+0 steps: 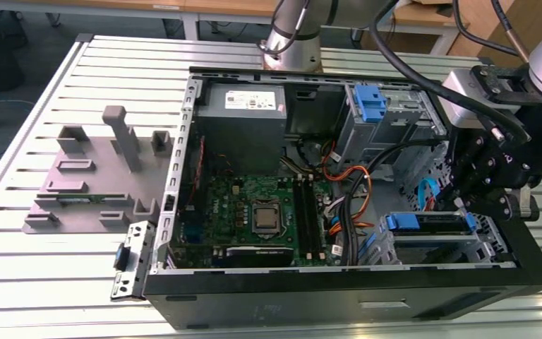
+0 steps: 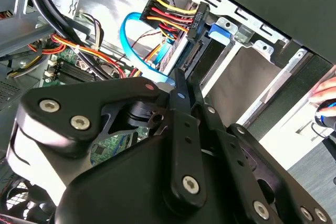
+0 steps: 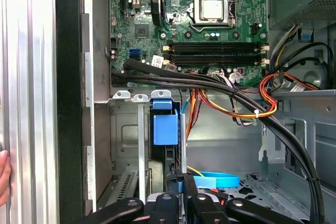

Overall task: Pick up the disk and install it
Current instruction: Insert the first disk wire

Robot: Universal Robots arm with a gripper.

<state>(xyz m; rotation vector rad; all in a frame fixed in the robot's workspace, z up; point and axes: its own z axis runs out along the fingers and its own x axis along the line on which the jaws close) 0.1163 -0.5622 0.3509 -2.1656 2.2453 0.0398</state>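
Counter (image 1: 26,268): ribbed aluminium slats, pale, satin sheen. Computer case (image 1: 346,296): black painted sheet metal outside, matt; bare grey steel within. Disk (image 1: 431,222): blue plastic rails, smooth, slightly glossy. Gripper (image 3: 178,203): black metal links, matt, with bright steel screw heads. Motherboard (image 1: 252,212): green lacquered board, shiny metal socket plate. Fixture block (image 1: 92,176): grey plastic, dull. Cables (image 3: 210,82): black rubbery sheath, coloured plastic insulation.

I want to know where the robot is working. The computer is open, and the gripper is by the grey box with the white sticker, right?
Not quite. The computer is open, but the gripper is by the disk with blue sides, far from the grey box, as the exterior view shows.
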